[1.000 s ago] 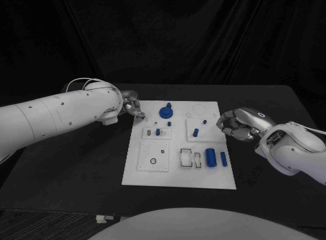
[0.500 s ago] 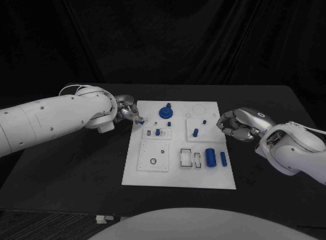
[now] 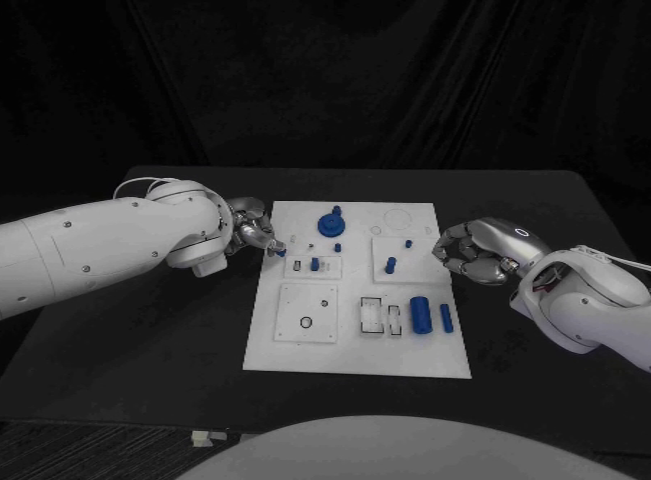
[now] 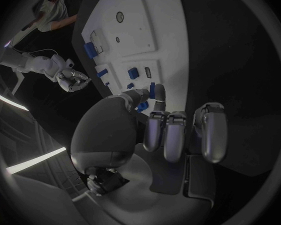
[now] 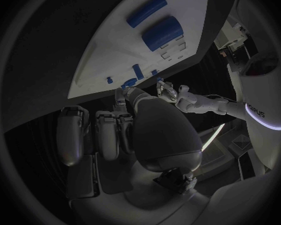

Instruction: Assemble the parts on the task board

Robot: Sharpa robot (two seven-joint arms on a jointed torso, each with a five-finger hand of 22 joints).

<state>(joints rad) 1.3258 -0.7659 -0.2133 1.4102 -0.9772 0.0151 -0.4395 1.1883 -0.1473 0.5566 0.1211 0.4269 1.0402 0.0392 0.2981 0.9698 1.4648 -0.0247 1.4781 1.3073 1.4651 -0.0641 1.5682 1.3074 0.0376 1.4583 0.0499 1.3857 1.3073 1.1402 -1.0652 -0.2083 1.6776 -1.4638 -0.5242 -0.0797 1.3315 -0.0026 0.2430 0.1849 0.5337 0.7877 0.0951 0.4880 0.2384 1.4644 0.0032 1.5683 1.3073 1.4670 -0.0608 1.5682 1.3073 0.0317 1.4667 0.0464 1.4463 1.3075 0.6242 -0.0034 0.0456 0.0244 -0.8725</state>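
Note:
The white task board (image 3: 357, 345) lies mid-table with blue parts on it: a round knob (image 3: 332, 222), two short pegs (image 3: 315, 265) (image 3: 390, 265), a thick cylinder (image 3: 420, 310) and a thinner one (image 3: 445, 317). My left hand (image 3: 253, 232) hovers at the board's far left edge and pinches a small blue part (image 3: 276, 250) at its fingertips; the left wrist view shows that part (image 4: 152, 90) just past the fingers (image 4: 175, 135), with the board (image 4: 134, 30) beyond. My right hand (image 3: 474, 252) sits at the board's right edge, fingers curled in on nothing.
A small black ring (image 3: 306, 322) lies on the square plate at the board's near left. Slotted frames (image 3: 383, 315) sit beside the cylinders. In the right wrist view the board (image 5: 103, 60) carries both cylinders (image 5: 162, 30). Bare black table surrounds the board.
My left hand has come nearer along the board's left edge with the small blue part, now beside the upper-left peg plate. The right hand has stayed still.

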